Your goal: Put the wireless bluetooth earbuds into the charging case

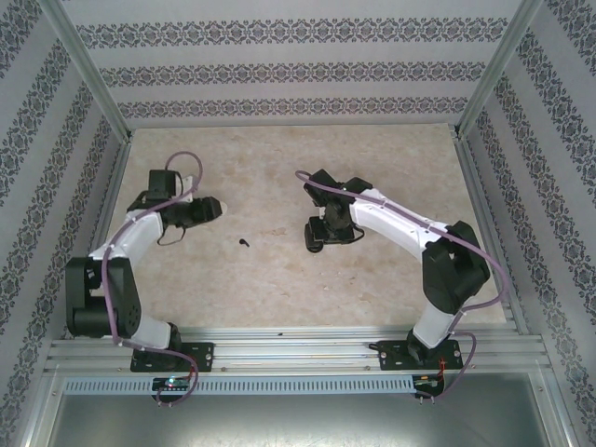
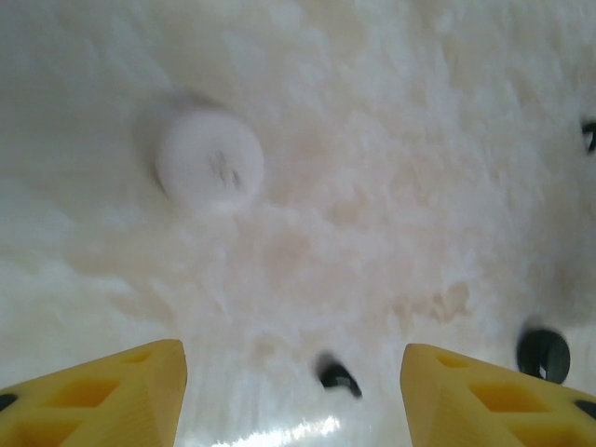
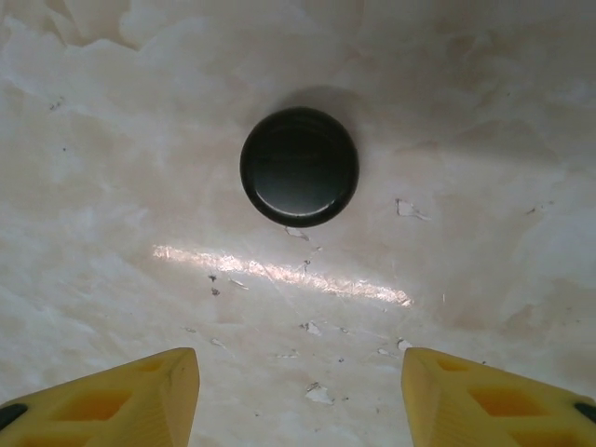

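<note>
**A:** What lies where on the pale marbled tabletop (image 1: 279, 168)?

**B:** The glossy black round plastic charging case (image 3: 299, 166) lies flat ahead of the right gripper (image 3: 298, 363). That gripper's yellow fingers are spread, with nothing between them. The white round charging case (image 2: 209, 160), blurred here, lies ahead of the left gripper (image 2: 291, 358), whose fingers are likewise spread and empty.

**A:** And the earbud?

**B:** One tiny black stemmed earbud (image 2: 337, 377) lies loose on the table between the two arms. It is just in front of the left fingers and apart from both cases.

**A:** How will it handle?

**B:** I'd judge it very light, hard and smooth, so it could skid or flick away if one pad touches first. Straddle the bulb and close gently across it, leaving the stem free for its socket. The cases look rigid and slick too. The black one seems shut, so grip its rim at the sides and steady it during insertion.
</note>
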`<action>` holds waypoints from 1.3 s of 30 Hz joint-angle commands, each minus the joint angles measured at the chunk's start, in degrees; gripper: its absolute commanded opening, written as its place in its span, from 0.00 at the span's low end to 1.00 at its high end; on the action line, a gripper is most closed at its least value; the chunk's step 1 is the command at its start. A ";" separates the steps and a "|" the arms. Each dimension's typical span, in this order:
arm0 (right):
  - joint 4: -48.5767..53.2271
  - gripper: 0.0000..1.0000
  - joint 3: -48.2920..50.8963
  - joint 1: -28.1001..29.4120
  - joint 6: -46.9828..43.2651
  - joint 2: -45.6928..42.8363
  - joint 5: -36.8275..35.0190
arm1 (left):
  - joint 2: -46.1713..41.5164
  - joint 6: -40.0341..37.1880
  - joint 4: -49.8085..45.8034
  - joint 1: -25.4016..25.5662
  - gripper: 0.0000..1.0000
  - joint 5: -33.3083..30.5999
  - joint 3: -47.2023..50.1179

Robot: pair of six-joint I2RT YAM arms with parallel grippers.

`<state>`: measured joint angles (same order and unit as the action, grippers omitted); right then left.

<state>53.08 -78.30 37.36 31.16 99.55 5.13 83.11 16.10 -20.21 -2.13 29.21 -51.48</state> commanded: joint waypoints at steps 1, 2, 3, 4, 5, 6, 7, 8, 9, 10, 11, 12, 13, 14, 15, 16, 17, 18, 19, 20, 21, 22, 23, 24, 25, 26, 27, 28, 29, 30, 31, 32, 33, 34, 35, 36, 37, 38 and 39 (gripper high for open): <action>3.66 0.60 -3.73 0.37 -2.39 3.26 -2.39 | -3.41 1.06 -1.92 5.91 0.62 -0.13 5.92; 4.08 0.61 -4.57 0.32 -2.63 4.22 -2.55 | -4.54 1.80 -1.24 8.00 0.61 -0.97 7.52; 4.63 0.61 -5.30 0.23 -2.86 5.11 -2.65 | -5.51 2.51 -0.52 10.04 0.61 -1.87 8.84; 5.03 0.62 -5.98 0.25 -3.15 5.87 -2.65 | -6.24 3.18 0.31 11.78 0.61 -2.43 9.83; 5.55 0.62 -6.61 0.23 -3.35 6.56 -2.86 | -6.85 4.03 1.08 13.63 0.61 -3.10 10.68; 5.78 0.62 -7.05 0.12 -3.62 7.24 -3.17 | -7.21 4.84 1.78 15.29 0.61 -3.81 11.19; 5.87 0.62 -7.26 0.04 -3.69 7.74 -3.28 | -7.34 5.33 2.20 16.70 0.61 -4.35 11.46; 5.81 0.62 -7.45 -0.16 -3.73 8.42 -3.37 | -7.35 6.04 2.44 18.39 0.61 -4.78 11.34; 5.72 0.63 -7.69 -0.42 -3.75 9.21 -3.23 | -7.10 6.54 2.73 19.88 0.61 -5.03 11.11; 5.76 0.63 -7.98 -0.68 -3.75 9.85 -3.04 | -7.00 7.09 3.01 21.17 0.61 -5.06 10.92; 5.60 0.63 -8.30 -0.93 -3.65 10.56 -2.86 | -6.83 7.88 3.71 22.40 0.61 -4.89 10.83; 5.46 0.63 -8.64 -1.06 -3.69 11.35 -2.52 | -6.73 8.79 4.69 23.52 0.61 -4.65 10.91; 5.21 0.63 -9.02 -1.15 -3.66 12.07 -2.23 | -6.87 9.77 5.85 24.31 0.61 -4.56 11.05; 4.98 0.63 -9.48 -1.19 -3.68 12.79 -1.79 | -7.02 10.80 7.10 25.28 0.61 -4.52 11.36; 4.98 0.64 -10.20 -1.24 -3.72 13.71 -1.30 | -7.16 11.74 8.33 26.12 0.61 -4.61 11.65; 5.09 0.64 -10.80 -1.24 -3.91 14.48 -1.09 | -7.10 12.37 9.16 26.73 0.61 -4.76 11.99; 5.41 0.65 -11.52 -1.24 -3.98 15.28 -1.09 | -7.09 12.98 9.93 27.35 0.61 -5.01 12.19; 5.73 0.66 -12.22 -1.26 -4.19 16.02 -1.24 | -6.91 13.38 10.48 27.90 0.61 -5.24 12.30; 6.00 0.66 -12.83 -1.24 -4.33 16.55 -1.42 | -6.78 13.52 10.65 28.37 0.61 -5.39 12.37; 6.32 0.67 -13.41 -1.23 -4.36 17.09 -1.59 | -6.49 13.61 10.67 28.73 0.61 -5.56 12.41; 6.55 0.68 -13.94 -1.29 -4.48 17.40 -1.69 | -6.32 13.74 10.61 29.16 0.61 -5.53 12.39; 6.66 0.69 -14.27 -1.22 -4.48 17.68 -1.71 | -6.19 13.86 10.55 29.38 0.61 -5.50 12.54; 6.81 0.70 -14.53 -1.24 -4.54 17.95 -1.77 | -6.07 14.03 10.67 29.62 0.61 -5.62 12.70; 6.74 0.70 -14.68 -1.25 -4.52 18.09 -1.85 | -6.04 14.13 10.94 29.82 0.61 -5.57 12.95; 6.69 0.70 -14.77 -1.37 -4.59 18.26 -1.78 | -6.05 14.31 11.26 29.94 0.60 -5.59 13.19; 6.78 0.70 -14.85 -1.37 -4.61 18.46 -1.70 | -6.01 14.54 11.58 29.97 0.61 -5.58 13.41; 6.77 0.70 -14.79 -1.37 -4.55 18.70 -1.63 | -5.79 14.66 11.85 29.94 0.61 -5.55 13.43; 6.77 0.71 -14.73 -1.34 -4.55 18.91 -1.55 | -5.64 14.68 11.94 29.99 0.60 -5.55 13.43; 6.82 0.71 -14.69 -1.35 -4.67 19.29 -1.19 | -5.45 14.70 11.98 29.99 0.61 -5.42 13.21; 6.94 0.71 -14.69 -1.36 -4.71 19.67 -0.67 | -5.29 14.75 11.84 29.99 0.61 -5.33 12.87; 7.11 0.71 -14.77 -1.34 -4.80 20.01 -0.43 | -5.32 14.71 11.72 29.99 0.61 -5.24 12.69; 7.21 0.71 -14.77 -1.33 -4.84 20.30 -0.38 | -5.24 14.66 11.75 30.00 0.60 -5.26 12.50; 7.29 0.71 -14.75 -1.33 -4.84 20.57 -0.45 | -5.02 14.62 11.76 30.06 0.60 -5.14 12.37; 7.31 0.71 -14.69 -1.37 -4.87 20.81 -0.53 | -4.82 14.62 11.94 30.08 0.60 -4.95 12.33; 7.30 0.71 -14.69 -1.38 -4.79 21.06 -0.77 | -4.28 14.44 12.00 30.09 0.60 -4.64 12.20; 7.30 0.71 -14.60 -1.42 -4.76 21.27 -0.89 | -3.72 14.08 11.71 30.09 0.60 -4.08 11.72; 7.18 0.71 -14.53 -1.50 -4.53 21.49 -0.83 | -3.08 13.53 11.11 30.08 0.60 -3.70 11.10; 6.92 0.71 -14.43 -1.57 -4.36 21.71 -0.71 | -2.25 12.93 10.28 30.10 0.60 -3.26 10.31; 6.71 0.70 -14.40 -1.59 -4.14 21.98 -0.53 | -1.54 12.53 9.53 30.08 0.60 -3.03 9.47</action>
<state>58.52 -92.05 36.45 26.98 120.55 4.10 79.92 30.02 -10.04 27.07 25.08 -39.40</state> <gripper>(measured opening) 0.705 0.605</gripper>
